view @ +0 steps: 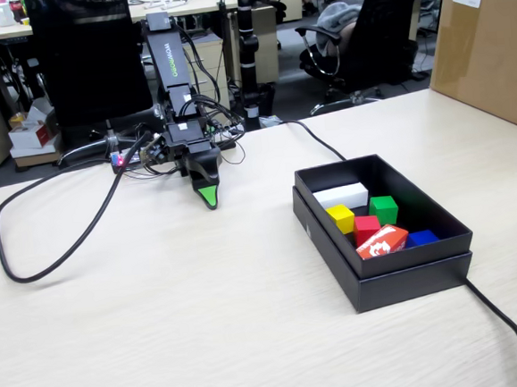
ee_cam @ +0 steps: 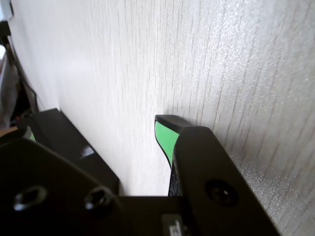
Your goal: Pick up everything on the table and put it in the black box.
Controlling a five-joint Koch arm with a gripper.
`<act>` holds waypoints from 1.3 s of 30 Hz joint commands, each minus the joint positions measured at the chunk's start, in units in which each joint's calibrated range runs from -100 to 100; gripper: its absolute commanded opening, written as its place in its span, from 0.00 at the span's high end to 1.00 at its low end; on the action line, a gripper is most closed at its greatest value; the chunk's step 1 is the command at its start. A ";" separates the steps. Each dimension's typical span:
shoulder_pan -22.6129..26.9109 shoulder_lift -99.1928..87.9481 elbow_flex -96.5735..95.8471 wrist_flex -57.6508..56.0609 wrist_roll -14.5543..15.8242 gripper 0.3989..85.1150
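Pincer (view: 209,200) rests low on table (view: 161,327); black box (view: 408,276) well apart.

cubes (view: 364,221) in box (view: 399,276) | box right of arm (view: 181,119) | on table (view: 161,327)

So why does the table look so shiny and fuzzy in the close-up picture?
In the wrist view, window light glares off the table at upper left, washing out the wood grain, and the nearby black gripper parts look soft. In the fixed view the light is even, and the black box throws only a faint shadow.
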 commanded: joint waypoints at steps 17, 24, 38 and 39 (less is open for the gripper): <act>0.49 2.33 -0.02 -0.74 -1.17 0.43; 0.44 2.22 -0.11 -0.74 -1.17 0.43; 0.44 2.33 -0.11 -0.74 -1.17 0.43; 0.44 2.22 -0.02 -0.74 -1.12 0.43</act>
